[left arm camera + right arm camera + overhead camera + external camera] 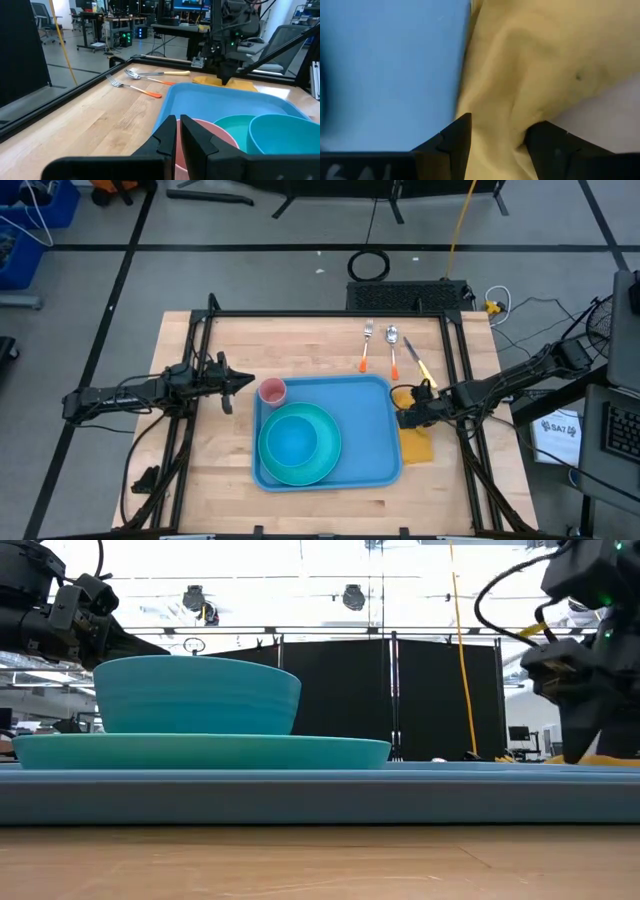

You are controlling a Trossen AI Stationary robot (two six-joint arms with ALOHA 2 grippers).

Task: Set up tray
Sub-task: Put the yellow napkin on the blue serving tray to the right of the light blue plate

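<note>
The blue tray [365, 430] lies mid-table and carries a turquoise plate [322, 420] with a turquoise bowl [295, 443] on it. A pink cup [272, 391] stands upright in the tray's far left corner. My left gripper [248, 383] is at the cup's left side, its fingers almost together [177, 132]. A yellow napkin [418, 442] lies along the tray's right rim. My right gripper [406, 418] is down on the napkin, fingers apart [497, 137]. My left gripper comes level from the table's left and has nothing in the narrow gap between its fingers, which are just left of and above the pink cup. The cup stands upright on the tray. My right gripper points down with a fingertip [457, 137] on either side of a raised fold of the napkin [495, 115]. The napkin lies on the table, its edge beside the tray's rim; whether the pads press the fold, I cannot tell.
A fork [366, 346], a spoon [392, 348] and a yellow-handled knife [420, 366] lie on the table beyond the tray's far right corner. Bare wood lies left of the tray and along the near edge. Black frame rails run along both table sides.
</note>
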